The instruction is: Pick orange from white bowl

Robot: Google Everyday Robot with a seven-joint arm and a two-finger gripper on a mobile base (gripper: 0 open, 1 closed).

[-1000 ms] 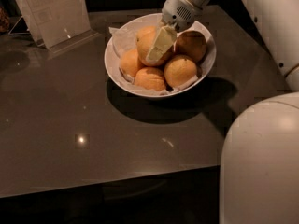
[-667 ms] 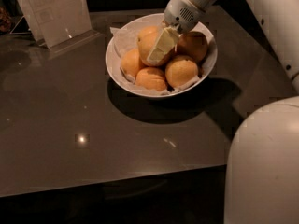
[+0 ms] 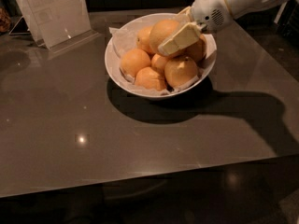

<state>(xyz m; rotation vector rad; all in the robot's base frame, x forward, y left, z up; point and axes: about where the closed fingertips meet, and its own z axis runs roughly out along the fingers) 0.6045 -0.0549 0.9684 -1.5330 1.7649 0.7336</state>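
1. The tool (image 3: 179, 39) lies against the orange (image 3: 160, 29). Whether it is pinching cannot be told.
2. The orange tops the pile in the white bowl (image 3: 111, 68) on the counter (image 3: 93, 148).
3. It probably handles firm, fairly heavy and prone to rolling, so grasp across its widest middle.
4. Count: one bowl, about six smaller oranges (image 3: 134, 62) below the tool.

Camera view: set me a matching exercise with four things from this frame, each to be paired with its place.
1. large pale yellow-orange round orange
2. wide glossy white ceramic bowl
3. clear plastic sign stand
4. cream two-finger gripper

A. far left corner of the dark grey table
B. top of the pile of oranges
C. toward the back of the table, paper-lined, holding the fruit
D. reaching in from the upper right, against the topmost fruit

Pairs: 1-B, 2-C, 3-A, 4-D
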